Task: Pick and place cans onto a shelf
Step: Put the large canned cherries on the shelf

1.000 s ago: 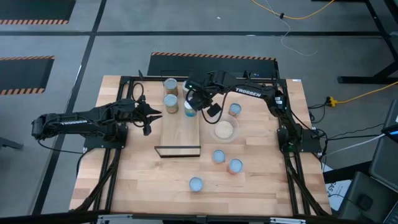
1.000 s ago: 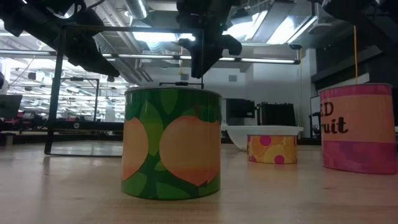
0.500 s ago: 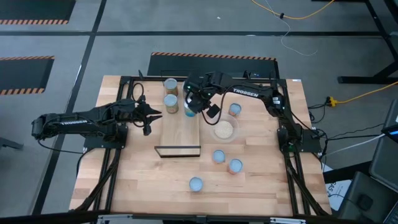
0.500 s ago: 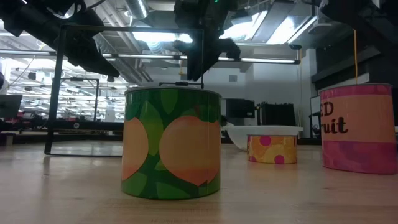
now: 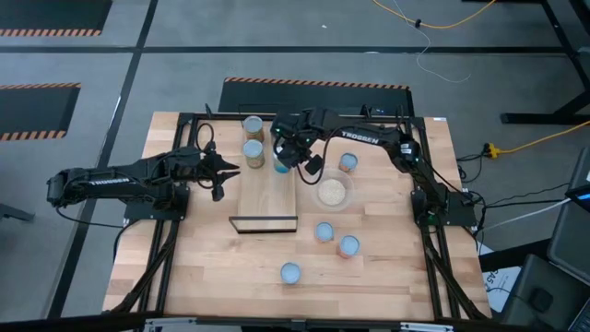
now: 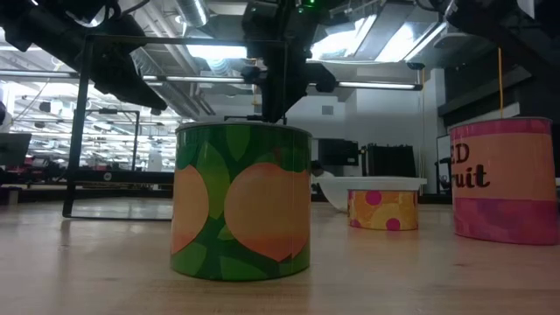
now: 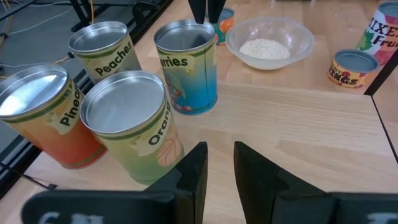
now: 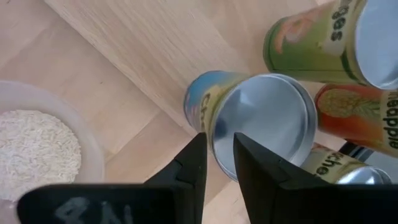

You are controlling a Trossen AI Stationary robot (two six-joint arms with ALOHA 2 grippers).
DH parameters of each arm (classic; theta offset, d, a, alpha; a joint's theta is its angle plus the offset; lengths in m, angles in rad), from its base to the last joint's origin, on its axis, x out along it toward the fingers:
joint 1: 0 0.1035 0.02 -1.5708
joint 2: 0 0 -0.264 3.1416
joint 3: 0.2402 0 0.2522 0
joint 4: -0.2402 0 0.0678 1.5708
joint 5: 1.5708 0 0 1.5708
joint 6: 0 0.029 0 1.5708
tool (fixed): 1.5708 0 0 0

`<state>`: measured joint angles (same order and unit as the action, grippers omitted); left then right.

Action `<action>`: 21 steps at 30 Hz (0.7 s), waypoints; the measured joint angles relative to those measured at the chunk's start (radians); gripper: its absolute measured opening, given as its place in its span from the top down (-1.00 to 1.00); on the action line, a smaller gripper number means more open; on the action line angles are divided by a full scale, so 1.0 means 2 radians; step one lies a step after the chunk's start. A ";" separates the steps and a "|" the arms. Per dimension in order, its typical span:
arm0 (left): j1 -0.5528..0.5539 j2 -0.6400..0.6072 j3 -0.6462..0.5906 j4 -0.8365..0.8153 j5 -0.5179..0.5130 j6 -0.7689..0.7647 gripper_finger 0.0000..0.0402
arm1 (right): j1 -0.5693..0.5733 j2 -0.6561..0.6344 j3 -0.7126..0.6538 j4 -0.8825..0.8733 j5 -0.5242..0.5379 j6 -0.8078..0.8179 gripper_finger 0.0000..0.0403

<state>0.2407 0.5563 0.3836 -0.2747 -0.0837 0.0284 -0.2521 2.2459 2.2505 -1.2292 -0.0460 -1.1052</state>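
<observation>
Right gripper [image 8: 219, 140] is hovering directly over the blue cherries can [image 8: 267, 124], fingers nearly together with nothing between them. That can is standing upright on the shelf [image 5: 269, 194], at the far end and tight beside the orange can [image 7: 127, 118], pineapple can [image 7: 37, 112] and peaches can [image 7: 102, 46], which is leaving the rest of the board free. Left gripper [image 7: 221, 149] is waiting at the shelf's edge, fingers likewise nearly together and empty. Remaining cans, e.g. the mixed-fruit can [image 6: 503, 179], are sitting on the desk [image 5: 387, 277], so I'm judging the job is about half done.
</observation>
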 joint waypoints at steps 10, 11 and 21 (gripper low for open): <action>0.000 0.000 0.000 -0.001 0.000 0.000 0.65 | -0.007 0.010 0.000 0.004 0.001 0.003 0.66; 0.000 0.000 0.000 -0.001 0.000 0.000 0.65 | -0.007 0.010 0.000 0.004 0.001 0.003 0.69; 0.000 0.000 0.000 -0.001 0.000 0.000 0.65 | -0.007 0.010 0.000 0.021 0.000 0.029 0.72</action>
<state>0.2409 0.5560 0.3836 -0.2770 -0.0837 0.0284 -0.2653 2.2650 2.2505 -1.1876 -0.0456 -1.0477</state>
